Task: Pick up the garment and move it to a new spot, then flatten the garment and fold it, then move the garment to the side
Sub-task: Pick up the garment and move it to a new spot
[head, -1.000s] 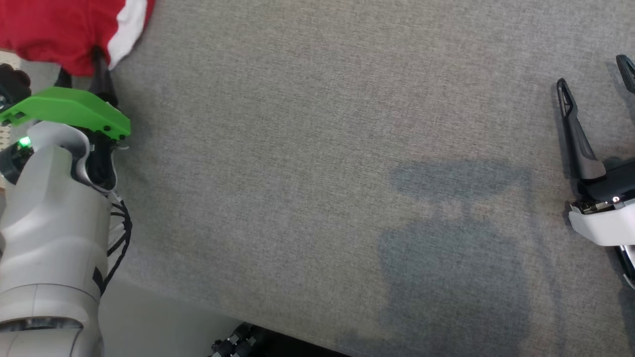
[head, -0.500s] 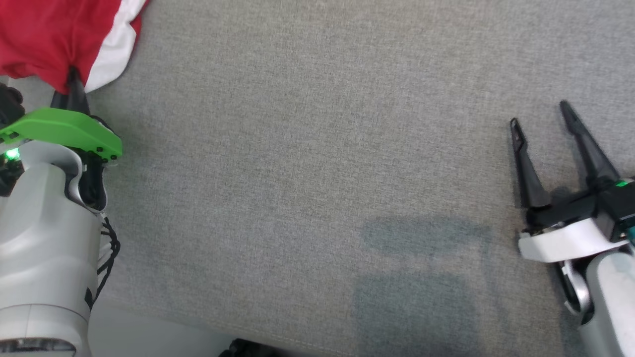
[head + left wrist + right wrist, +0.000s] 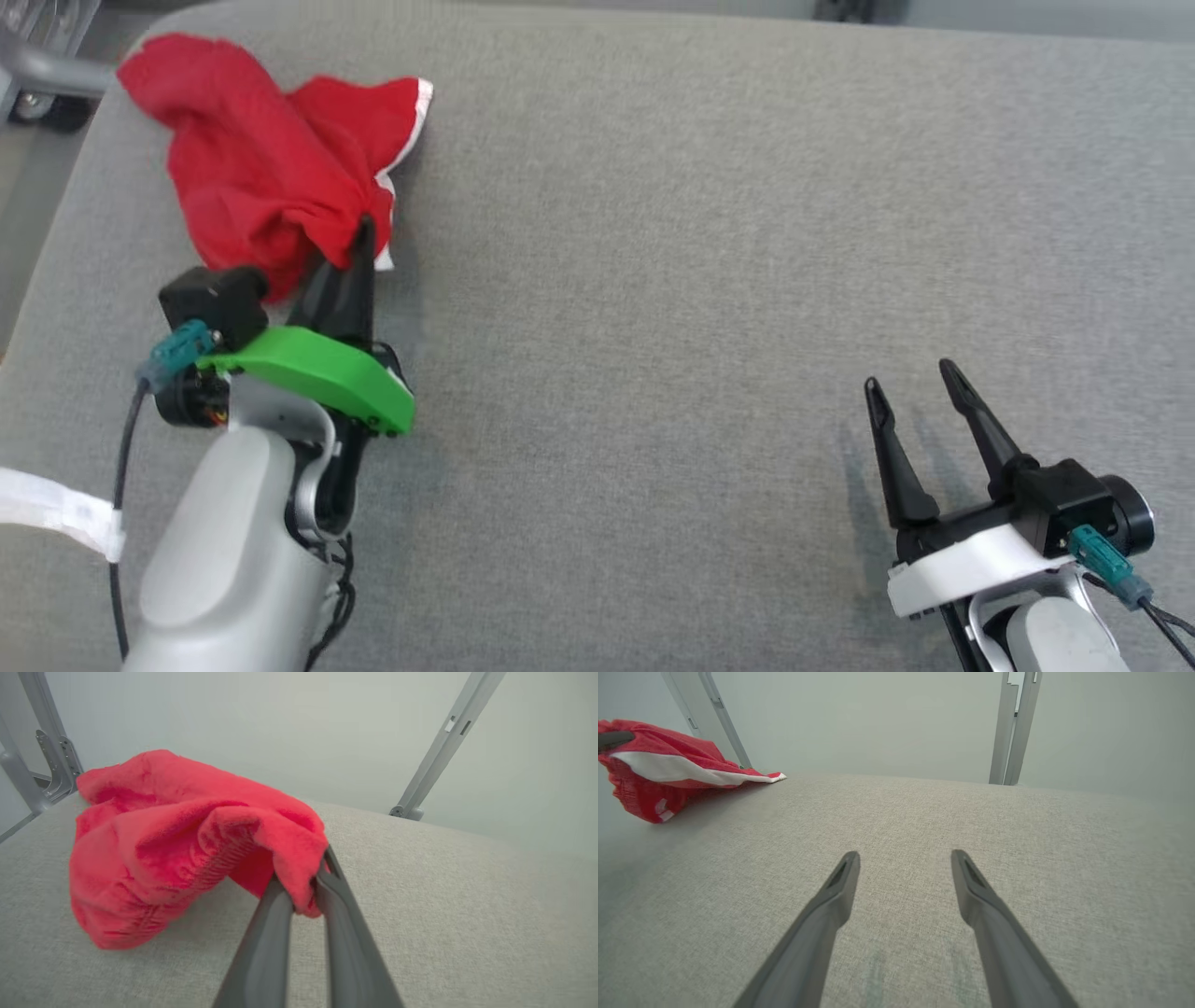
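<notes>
The left tool (image 3: 362,238) is closed on a fold at the near edge of the red garment (image 3: 252,168). The garment lies crumpled on the far left part of the grey table (image 3: 672,280), and its white trim shows on the right side. The right tool (image 3: 907,378) is open and holds nothing, at the near right, well apart from the garment.

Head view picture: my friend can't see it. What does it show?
The left gripper pinches a crumpled red garment with white trim at the far left of a grey fabric surface. The right gripper hovers open at lower right, holding nothing.
</notes>
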